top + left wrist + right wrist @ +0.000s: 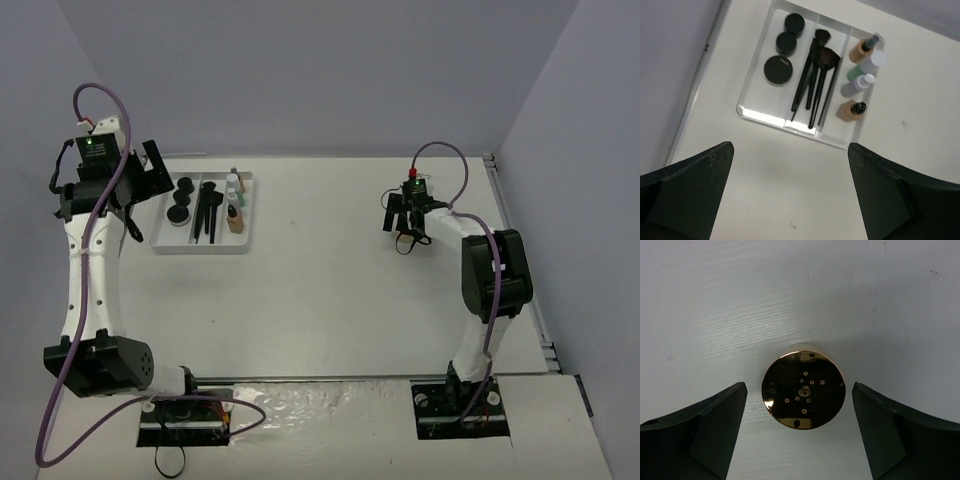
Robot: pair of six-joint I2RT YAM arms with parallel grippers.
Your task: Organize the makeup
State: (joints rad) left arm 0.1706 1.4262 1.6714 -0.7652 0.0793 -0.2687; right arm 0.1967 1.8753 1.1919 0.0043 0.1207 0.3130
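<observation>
Since the gold-topped compact [803, 392] looks light, rigid and slick, grip its rim at 3 and 9 o'clock; it sits on the surface [790, 290] between the wide-open, empty fingers [705, 430] of your right tool [799, 390]. Your left tool [790, 147] hangs open and empty near the tray [757, 102].

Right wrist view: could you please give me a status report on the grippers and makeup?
Left gripper open, empty, near white three-compartment tray. Right gripper open, straddling round gold compact, not touching. Nothing in the way.
</observation>
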